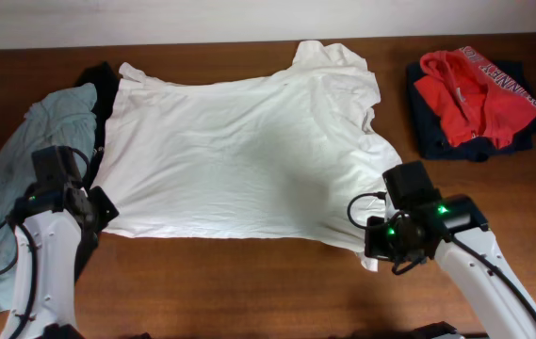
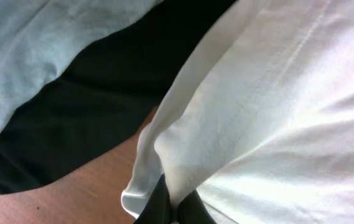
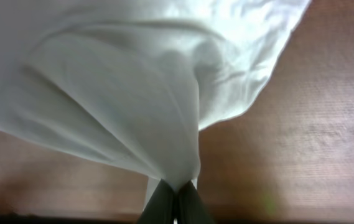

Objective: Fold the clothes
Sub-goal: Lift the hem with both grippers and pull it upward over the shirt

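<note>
Grey-blue cloth shirt [image 1: 32, 151] lies at nine o'clock, with a black shirt [image 1: 105, 85] beside it. My left claw [image 2: 173, 210] pinches the big white T-shirt [image 1: 249, 151] at its seven o'clock corner; my right claw [image 3: 175, 202] pinches its five o'clock corner.

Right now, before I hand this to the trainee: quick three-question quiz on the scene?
1. True or false: the left tool and right tool are both shut on the large white short-sleeved cloth T-shirt.
2. What lies on the folded dark navy garment? A) red hooded sweatshirt B) yellow towel C) green jacket
3. Fill in: the cloth showing between the pale grey-blue shirt and the T-shirt is ____.
Key: 1 true; 2 A; 3 black shirt.
</note>
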Motion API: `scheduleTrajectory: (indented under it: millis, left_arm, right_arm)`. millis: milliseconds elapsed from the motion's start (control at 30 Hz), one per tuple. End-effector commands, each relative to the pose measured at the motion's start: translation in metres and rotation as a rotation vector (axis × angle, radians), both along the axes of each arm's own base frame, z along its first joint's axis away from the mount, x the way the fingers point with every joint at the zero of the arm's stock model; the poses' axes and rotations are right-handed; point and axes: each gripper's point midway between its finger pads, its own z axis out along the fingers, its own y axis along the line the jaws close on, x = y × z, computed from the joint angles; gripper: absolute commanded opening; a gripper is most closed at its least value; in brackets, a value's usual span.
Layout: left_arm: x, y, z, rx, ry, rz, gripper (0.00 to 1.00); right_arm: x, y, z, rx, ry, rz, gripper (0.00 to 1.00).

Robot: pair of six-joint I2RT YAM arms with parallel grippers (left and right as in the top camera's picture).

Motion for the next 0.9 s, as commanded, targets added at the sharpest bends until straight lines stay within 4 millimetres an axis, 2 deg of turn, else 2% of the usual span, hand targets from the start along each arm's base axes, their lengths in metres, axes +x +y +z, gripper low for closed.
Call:
scheduleTrajectory:
  millis: [0, 100, 200, 533, 767, 867]
  left_arm:
    - [-0.001, 0.008, 0.012, 0.036, -0.015, 0.006, 0.01]
    - [-0.004, 0.007, 0.011, 0.032, -0.005, 0.006, 0.01]
    - [-0.003, 0.006, 0.011, 0.029, -0.008, 0.005, 0.01]
    - [0.015, 0.012, 0.018, 0.055, -0.085, 0.005, 0.01]
    - [0.032, 0.017, 0.026, 0.077, -0.163, 0.005, 0.00]
    - [0.040, 0.016, 0.029, 0.082, -0.194, -0.007, 0.00]
  right_arm:
    - [-0.003, -0.009, 0.004, -0.036, 0.002, -0.017, 0.04]
    - [-0.004, -0.009, 0.007, -0.036, -0.008, -0.005, 0.04]
    - [0.007, -0.011, 0.009, -0.051, -0.064, -0.003, 0.04]
    - [0.061, -0.018, 0.020, -0.114, -0.290, -0.005, 0.04]
    - [0.104, -0.017, 0.033, -0.142, -0.458, 0.015, 0.10]
    - [0.119, -0.018, 0.035, -0.155, -0.504, 0.015, 0.06]
